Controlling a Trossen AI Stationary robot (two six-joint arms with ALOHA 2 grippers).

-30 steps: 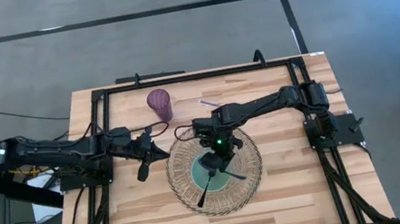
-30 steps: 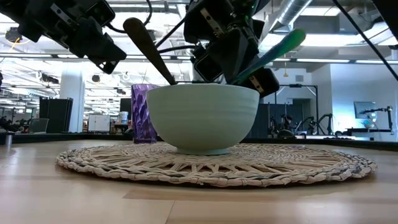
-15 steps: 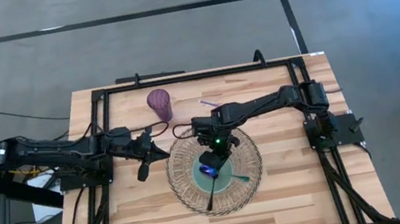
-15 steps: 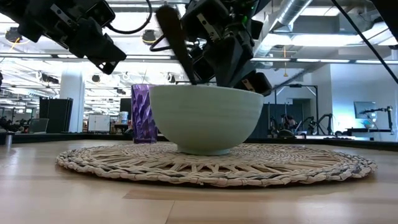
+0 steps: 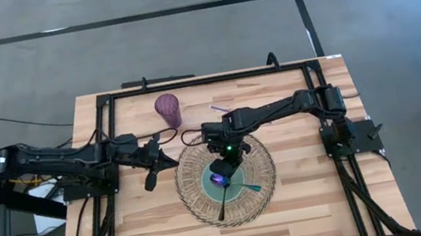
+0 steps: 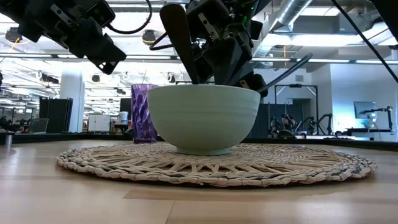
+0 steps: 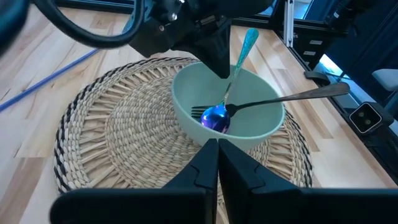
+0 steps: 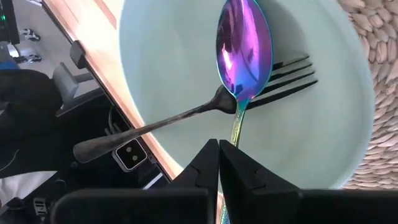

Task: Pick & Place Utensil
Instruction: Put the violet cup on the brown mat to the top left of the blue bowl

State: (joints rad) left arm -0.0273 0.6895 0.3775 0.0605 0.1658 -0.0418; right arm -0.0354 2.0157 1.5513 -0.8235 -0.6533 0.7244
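Watching for trouble: our right gripper (image 5: 220, 175) hangs low over the bowl (image 5: 222, 182); lifting carelessly could snag the spoon (image 7: 217, 117) or fork (image 7: 273, 101) and tip them out.
Tool state: its fingers look closed, gripping nothing; the left gripper (image 5: 152, 178) waits beside the woven mat (image 5: 258, 161), closed too.
Utensil position: spoon and fork both rest in the bowl, handles leaning over its rim.
Change: half a second back the spoon handle was not visible at table level; now it juts past the rim.
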